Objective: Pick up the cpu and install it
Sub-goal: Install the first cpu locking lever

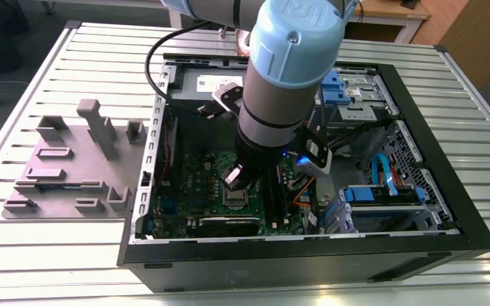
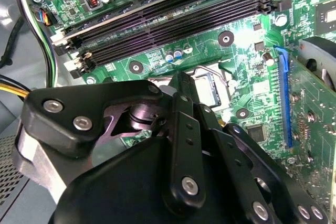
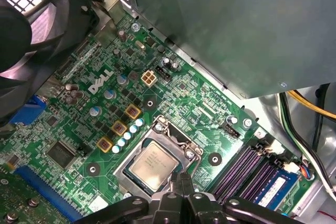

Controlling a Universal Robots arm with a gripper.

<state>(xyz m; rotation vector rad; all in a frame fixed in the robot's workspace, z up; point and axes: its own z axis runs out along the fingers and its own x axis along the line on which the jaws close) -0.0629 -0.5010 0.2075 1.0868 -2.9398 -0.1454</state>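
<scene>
The cpu [image 3: 153,164], a flat square chip with a pale silver top, lies inside the metal frame of the socket [image 3: 167,132] on the green motherboard [image 3: 79,129]. My gripper [image 3: 180,178] hangs just over the chip's edge, its two black fingers pressed together with nothing between them. In the second wrist view the gripper [image 2: 181,83] stands beside the socket [image 2: 211,87]. The exterior view has the gripper [image 1: 237,183] low inside the open computer case, right above the socket [image 1: 238,200].
Black memory slots [image 2: 173,19] run beside the socket. A large grey box [image 3: 236,24] and a black fan [image 3: 37,30] border the board. A blue slot [image 2: 285,98], cables [image 1: 387,172] and blue drive bays [image 1: 381,194] fill the case. A grey fixture plate [image 1: 74,166] lies outside it.
</scene>
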